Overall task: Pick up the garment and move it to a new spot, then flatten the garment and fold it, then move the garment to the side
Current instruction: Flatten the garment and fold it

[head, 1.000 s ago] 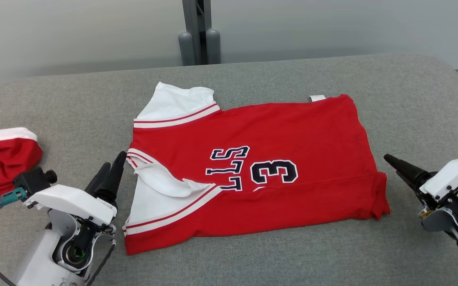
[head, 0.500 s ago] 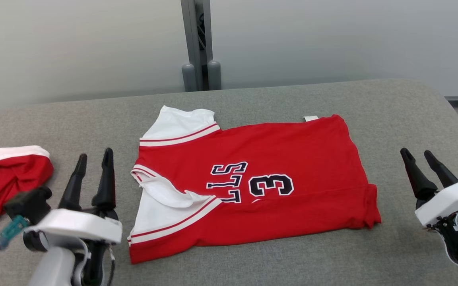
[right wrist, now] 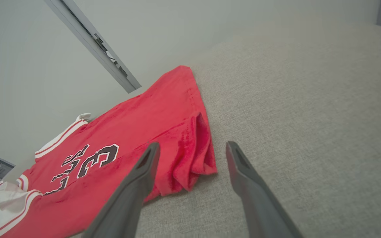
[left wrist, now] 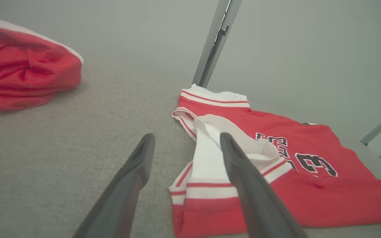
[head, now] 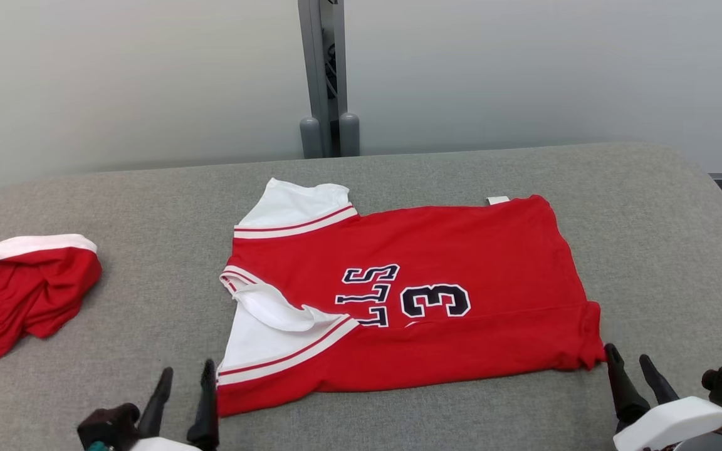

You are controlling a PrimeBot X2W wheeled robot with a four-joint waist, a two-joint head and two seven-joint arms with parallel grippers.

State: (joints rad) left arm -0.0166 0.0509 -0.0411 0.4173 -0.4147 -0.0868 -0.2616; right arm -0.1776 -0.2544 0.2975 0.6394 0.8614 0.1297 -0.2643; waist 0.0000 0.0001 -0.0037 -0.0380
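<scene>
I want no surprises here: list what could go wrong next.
The red jersey with white sleeves has a bunched hem corner near the open right end effector; pinching there may catch only some layers.
Its near white sleeve lies rumpled by the open left end effector; folding could trap creases.
The crumpled red-and-white garment at the left could crowd the spot for setting it aside.
</scene>
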